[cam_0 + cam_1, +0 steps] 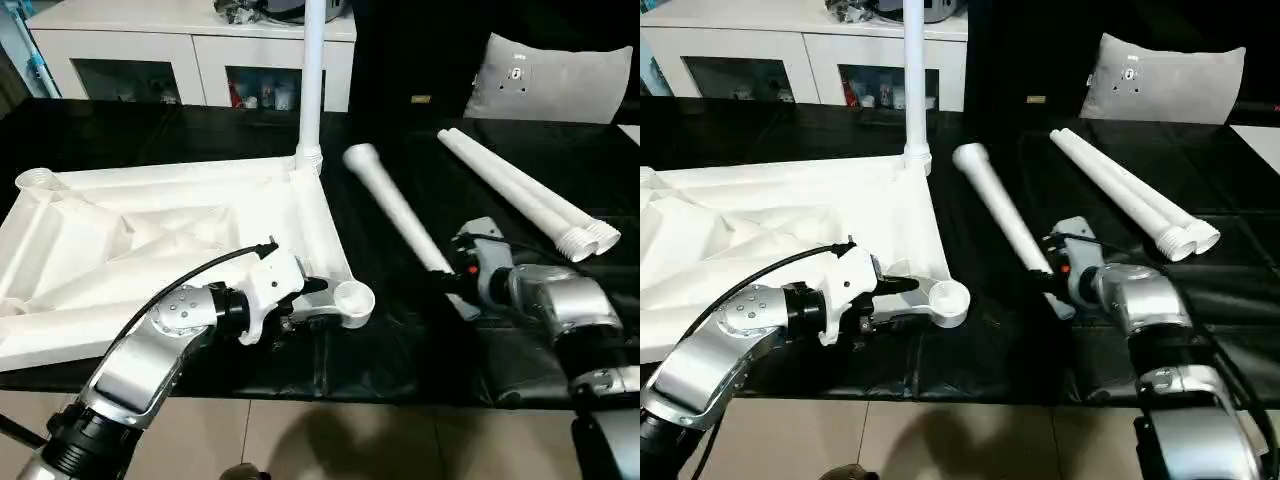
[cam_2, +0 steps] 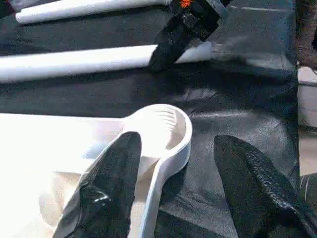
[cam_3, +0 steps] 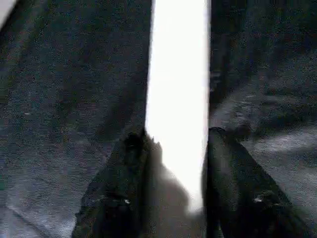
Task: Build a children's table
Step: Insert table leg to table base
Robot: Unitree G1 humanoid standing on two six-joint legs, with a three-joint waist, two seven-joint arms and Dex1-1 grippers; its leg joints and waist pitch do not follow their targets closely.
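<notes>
Left eye view gives us the white table top (image 1: 150,250) lying underside up on the left of the black-covered work surface (image 1: 400,350), ribs showing, with one leg (image 1: 311,80) already standing upright in its far right corner socket. Our left gripper (image 1: 318,300) sits at the near right corner socket (image 1: 353,300); in the left wrist view one black finger (image 2: 111,188) rests against the top's edge rim by that socket and the other stands apart over the black cover, so the jaws are about half open and pinch nothing. Right of the top a loose leg (image 1: 400,215) lies slanting toward us, and our right gripper (image 3: 173,148) has its two fingers set on either side of that leg's near end, close against it. Two more legs (image 1: 525,195) lie side by side farther right, and a grey-white cushion (image 1: 550,80) sits at the far right.
</notes>
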